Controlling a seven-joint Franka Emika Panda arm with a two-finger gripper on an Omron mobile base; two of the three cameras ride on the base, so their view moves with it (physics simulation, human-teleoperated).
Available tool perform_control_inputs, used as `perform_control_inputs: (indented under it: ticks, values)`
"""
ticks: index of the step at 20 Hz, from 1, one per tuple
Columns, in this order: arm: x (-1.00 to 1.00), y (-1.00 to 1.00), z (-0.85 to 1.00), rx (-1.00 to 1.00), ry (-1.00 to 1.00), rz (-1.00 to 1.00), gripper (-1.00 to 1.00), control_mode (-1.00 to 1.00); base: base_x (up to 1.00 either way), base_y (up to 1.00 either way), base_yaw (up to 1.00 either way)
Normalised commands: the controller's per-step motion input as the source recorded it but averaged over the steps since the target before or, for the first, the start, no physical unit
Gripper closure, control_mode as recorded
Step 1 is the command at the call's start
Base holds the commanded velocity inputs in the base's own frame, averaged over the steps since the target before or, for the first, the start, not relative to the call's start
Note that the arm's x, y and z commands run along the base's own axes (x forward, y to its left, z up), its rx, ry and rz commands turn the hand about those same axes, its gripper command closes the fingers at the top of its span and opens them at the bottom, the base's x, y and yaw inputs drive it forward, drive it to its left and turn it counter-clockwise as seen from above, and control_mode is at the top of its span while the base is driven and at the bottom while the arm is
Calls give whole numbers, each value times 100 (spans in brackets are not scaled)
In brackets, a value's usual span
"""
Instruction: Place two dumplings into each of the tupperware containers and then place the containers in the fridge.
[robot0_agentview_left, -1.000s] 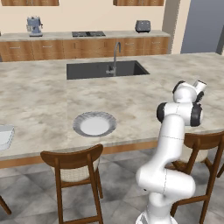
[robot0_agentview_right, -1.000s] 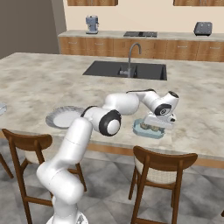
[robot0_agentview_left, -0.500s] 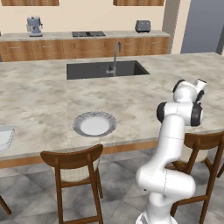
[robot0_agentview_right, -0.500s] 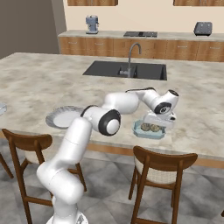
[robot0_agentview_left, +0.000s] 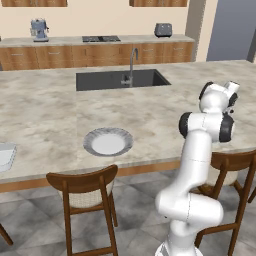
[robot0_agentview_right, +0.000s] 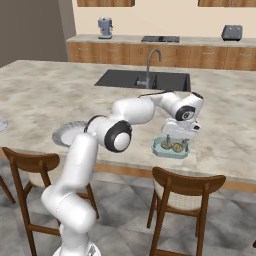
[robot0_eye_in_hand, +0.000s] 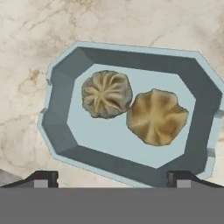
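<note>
Marbled beige island counter (robot0_agentview_left: 45, 115) with dark inset sink (robot0_agentview_left: 122, 79), grey faucet (robot0_agentview_left: 133, 60); wooden chairs (robot0_agentview_left: 87, 197) on grey tiled floor (robot0_agentview_left: 30, 225); cream wall, wood cabinets (robot0_agentview_right: 160, 56) behind

— What sort of room is this?
— A home kitchen. There's a marble island (robot0_agentview_left: 45, 115) with a black sink (robot0_agentview_left: 121, 79) and tap (robot0_agentview_left: 133, 62), and wooden stools (robot0_agentview_left: 85, 197) pulled up on the near side.
— And along the far wall?
— Wood cabinets (robot0_agentview_left: 100, 54), a hob (robot0_agentview_left: 101, 38), a coffee machine (robot0_agentview_left: 39, 29) on the left, a toaster (robot0_agentview_left: 163, 29) further right
</note>
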Motion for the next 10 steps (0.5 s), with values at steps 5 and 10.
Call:
perform_control_inputs:
  ticks: [5,10]
  values:
    - [-45,100,-6,-16,-2,13,-100,-100,0,0,0]
    - [-12,57,-23,-5,-17,15,-100,-100,0,0,0]
